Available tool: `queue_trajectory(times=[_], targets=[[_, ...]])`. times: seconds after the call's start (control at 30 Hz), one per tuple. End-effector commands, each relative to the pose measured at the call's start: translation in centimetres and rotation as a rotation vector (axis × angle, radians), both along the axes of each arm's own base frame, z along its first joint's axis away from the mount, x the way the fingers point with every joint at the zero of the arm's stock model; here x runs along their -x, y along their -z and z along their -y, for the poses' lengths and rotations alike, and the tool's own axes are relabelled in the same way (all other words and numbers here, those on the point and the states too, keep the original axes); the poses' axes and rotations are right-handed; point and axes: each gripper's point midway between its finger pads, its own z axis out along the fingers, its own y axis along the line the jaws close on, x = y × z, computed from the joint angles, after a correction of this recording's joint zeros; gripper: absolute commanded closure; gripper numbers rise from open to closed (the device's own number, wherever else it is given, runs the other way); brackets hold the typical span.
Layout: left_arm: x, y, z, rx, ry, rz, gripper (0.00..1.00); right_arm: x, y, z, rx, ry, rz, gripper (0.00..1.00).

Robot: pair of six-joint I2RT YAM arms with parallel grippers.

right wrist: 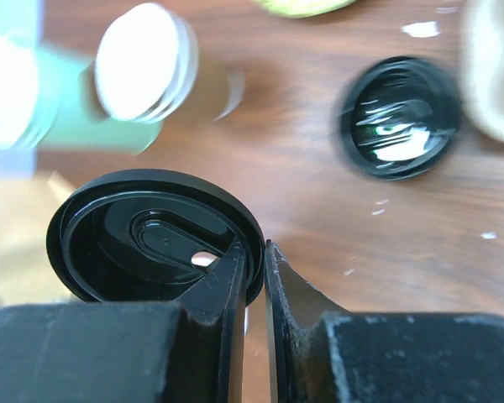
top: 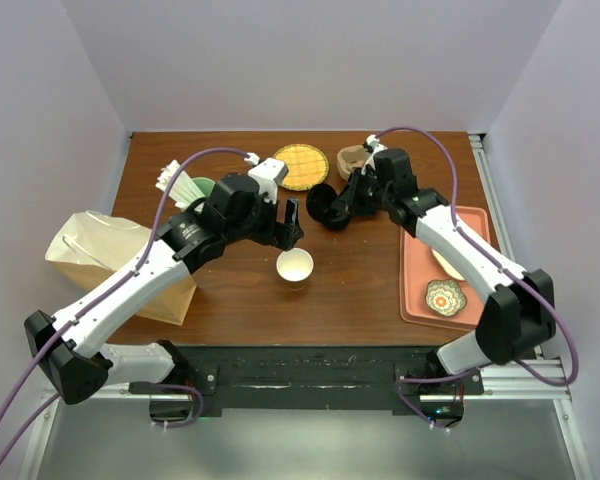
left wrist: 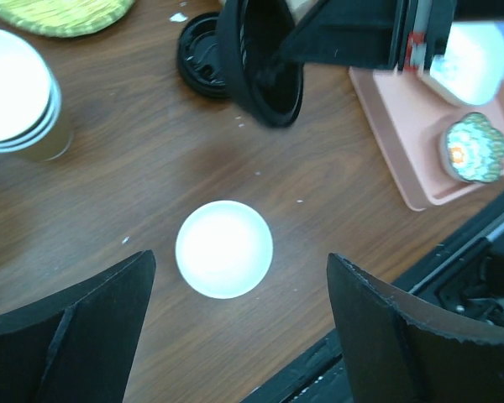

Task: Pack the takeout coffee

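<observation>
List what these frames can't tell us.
- Cup contents: left wrist, inside glares white; top view, too small.
- Stacked cups: right wrist, motion blur.
- Bag mouth: top view, left arm crosses the bag.
- Loose lid: left wrist, partly behind the held lid.

The top view looks down from behind the arms over the whole bench (top: pixel 360 280). The left wrist view faces down at a slant over the open cup (left wrist: pixel 224 248); the right looks past its tool (right wrist: pixel 254 252) and pinched lid (right wrist: pixel 143 235). Both share the loose lid (left wrist: pixel 195 63).
</observation>
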Motion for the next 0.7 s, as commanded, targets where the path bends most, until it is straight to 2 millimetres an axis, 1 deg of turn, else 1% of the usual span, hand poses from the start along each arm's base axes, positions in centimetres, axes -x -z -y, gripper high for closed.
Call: queue_trajectory(times=[0.0,0.1,0.17,0.2,0.37,0.53,0.57,0.63,0.67], targets=[[-0.2,-3.4,2.2,0.130,0.049,0.029,0.14,4.9,-2.9,-2.0,-0.010,-0.185,0.082,0.87],[-0.2,-3.5,2.7,0.149,0.060,0.014,0.16,6.5,-3.7,-2.2,-0.024,-0.197,0.093,0.87],[-0.2,-3.5,2.9,0.156,0.067,0.011,0.18,6.9,-4.2,-2.2,-0.033,-0.195,0.104,0.87],[-0.2,-3.4,3.0,0.157,0.069,0.009,0.21,7.2,-4.6,-2.1,-0.037,-0.196,0.112,0.87],[-0.5,-3.3,3.4,0.148,0.084,0.008,0.30,7.6,-6.0,-1.9,-0.035,-0.204,0.146,0.87],[-0.8,-4.7,3.9,0.152,0.116,0.041,0.36,7.9,-6.0,-1.5,-0.005,-0.208,0.150,0.87],[-0.8,-4.8,3.9,0.146,0.122,0.050,0.40,7.9,-6.0,-1.5,-0.002,-0.208,0.151,0.87],[-1.0,-5.1,3.9,0.143,0.129,0.066,0.46,8.0,-6.2,-1.4,-0.002,-0.205,0.155,0.88],[-1.1,-4.7,4.0,0.129,0.136,0.065,0.51,8.0,-6.3,-1.4,-0.005,-0.206,0.157,0.87]])
